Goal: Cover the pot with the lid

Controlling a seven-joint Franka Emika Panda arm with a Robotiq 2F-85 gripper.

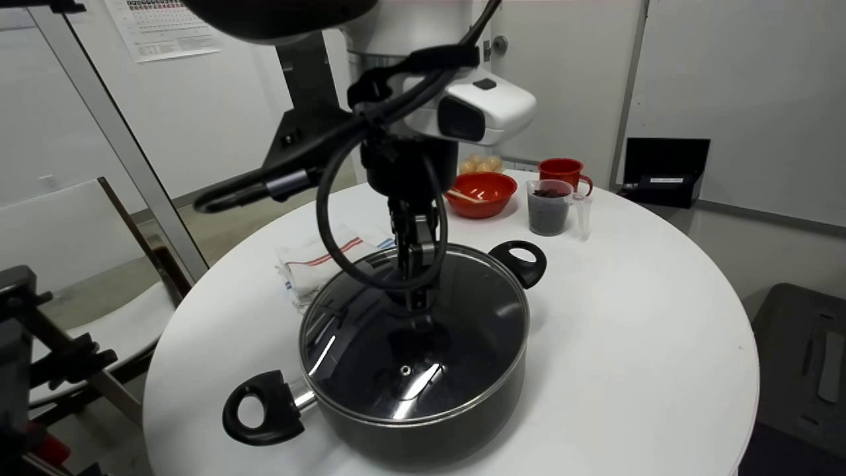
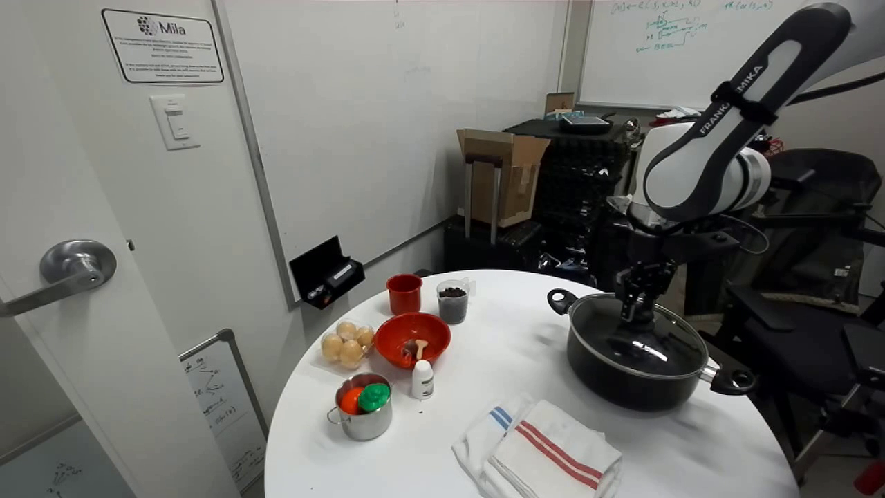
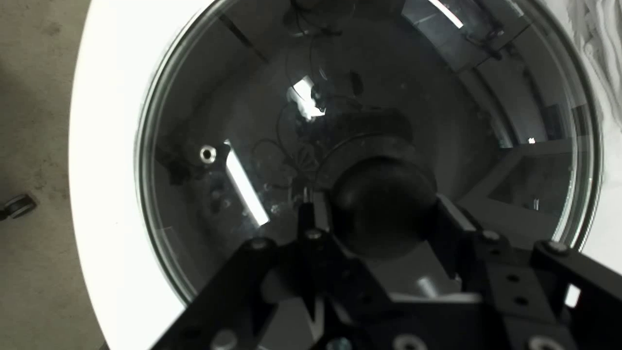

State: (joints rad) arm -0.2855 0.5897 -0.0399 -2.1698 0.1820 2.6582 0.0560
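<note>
You have the black gripper (image 3: pixel 381 212), jaws part-closed, seemingly pinching the round black knob (image 3: pixel 384 206) on the clear metal-rimmed glass lid (image 1: pixel 456 344), which looks seated on the wide black pot (image 1: pixel 443 439), 6 o'clock below in an exterior view.

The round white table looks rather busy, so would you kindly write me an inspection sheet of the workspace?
Surface: white table, bearing the pot and clutter.
Job's things: lid lies on the pot, knob upward; no gap seen between them.
Clutter: folded striped cloth beside the pot; red bowl, red mug, measuring cup, white bottle, metal cup, round tan items.
Gripper: in the wrist view, jaws closed on the knob from both sides.
Cables: black cable loops beside the jaws; whether it touches the lid cannot be told.
Surroundings: white chair, cardboard box, whiteboard.
</note>
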